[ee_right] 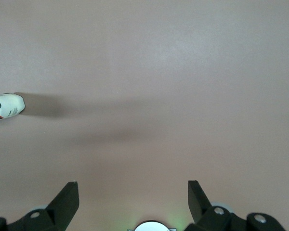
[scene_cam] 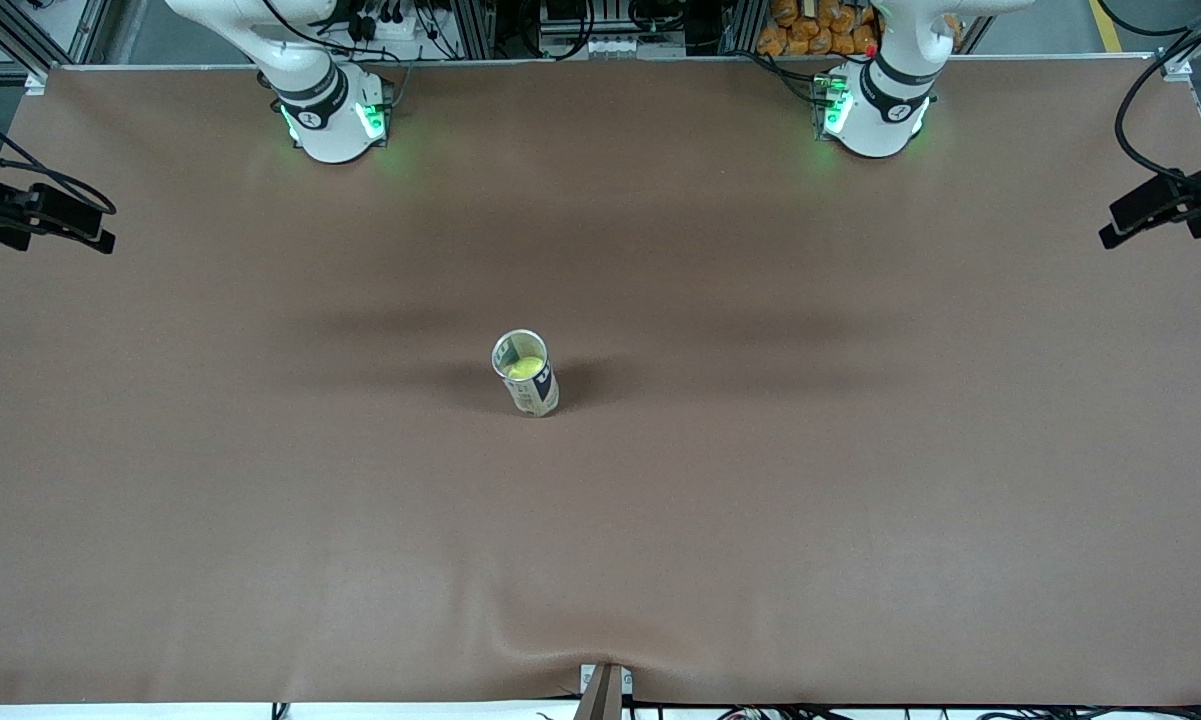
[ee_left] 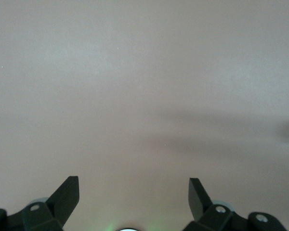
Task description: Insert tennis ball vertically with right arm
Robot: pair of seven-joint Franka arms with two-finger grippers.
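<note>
A tall tube-shaped can (scene_cam: 534,393) stands upright in the middle of the brown table, its top open. A yellow-green tennis ball (scene_cam: 526,368) sits inside it, below the rim. The can's white printed side (ee_right: 5,108) also shows at the edge of the right wrist view. My right gripper (ee_right: 133,183) is open over bare table, apart from the can, with nothing between its fingers. My left gripper (ee_left: 134,180) is also open and empty over bare table. In the front view the two arms' bases show, the right arm (scene_cam: 328,110) and the left arm (scene_cam: 878,105); both hands are at the side edges of that view.
The brown table cover (scene_cam: 260,450) has a wrinkle at the edge nearest the front camera. My black grippers hang at the right arm's end (scene_cam: 40,215) and the left arm's end (scene_cam: 1170,200) of the table.
</note>
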